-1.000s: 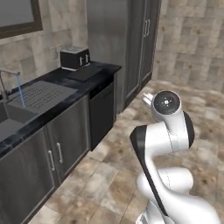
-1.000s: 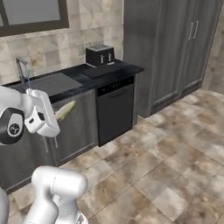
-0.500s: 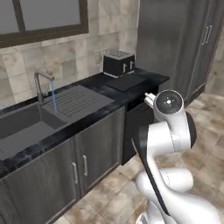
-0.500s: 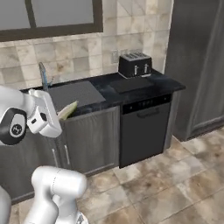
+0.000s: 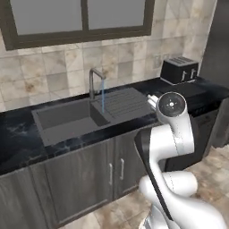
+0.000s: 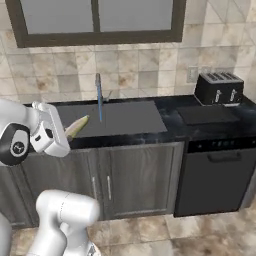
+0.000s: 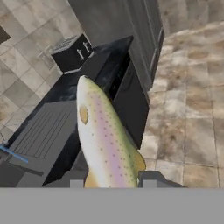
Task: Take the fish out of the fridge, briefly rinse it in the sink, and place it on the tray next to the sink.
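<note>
My gripper [image 7: 113, 180] is shut on the tail end of the fish [image 7: 104, 135], a pale speckled body with a pink stripe that points away from the hand. From the right base camera, the fish [image 6: 77, 126] sticks out of the gripper [image 6: 66, 133] in front of the counter, just left of the faucet. The sink [image 5: 67, 118] is a dark basin with a ribbed drainboard [image 5: 126, 103]; a blue stream runs from the faucet [image 5: 95, 80]. A flat dark tray [image 6: 207, 114] lies in front of the toaster. The tall grey fridge [image 7: 131, 26] stands past the counter's end.
A black toaster [image 6: 218, 87] stands at the back right of the black counter [image 5: 18, 143]. A dishwasher front [image 6: 215, 175] sits below it, with grey cabinet doors [image 6: 135, 180] under the sink. A window [image 5: 80, 18] runs above the tiled wall. The floor is tiled.
Both base views have swung from the fridge side to face the sink squarely, so the base has moved. The gripper has stayed shut on the fish throughout.
</note>
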